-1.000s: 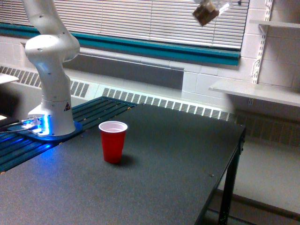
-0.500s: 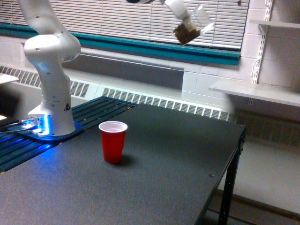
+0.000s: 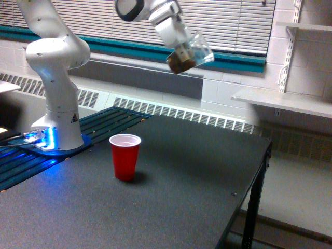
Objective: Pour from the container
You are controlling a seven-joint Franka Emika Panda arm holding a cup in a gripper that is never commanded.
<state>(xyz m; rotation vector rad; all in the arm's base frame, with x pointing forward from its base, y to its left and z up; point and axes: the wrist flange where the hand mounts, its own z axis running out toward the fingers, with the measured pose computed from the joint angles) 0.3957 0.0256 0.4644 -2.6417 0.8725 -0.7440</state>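
Dark matte table (image 3: 171,207) filling the foreground, bare except for one cup. Red cup (image 3: 125,156) upright on it, white inside, mouth open upward, toward the exterior view's left of centre. Farther back at the exterior view's left, white arm base (image 3: 57,124) bolted beside a blue glow, column rising out of the top edge. Upper links returning into view along the top, wrist angled down toward the exterior view's right. Gripper (image 3: 181,51) clamped on the container (image 3: 191,53), a clear cup with brown bits settled at its lower end, tilted with the mouth up and toward the exterior view's right. Container high in the air, well above the table and off to the exterior view's right of the red cup. Behind, window blinds (image 3: 104,21), teal sill (image 3: 129,50), white shelves (image 3: 282,101).
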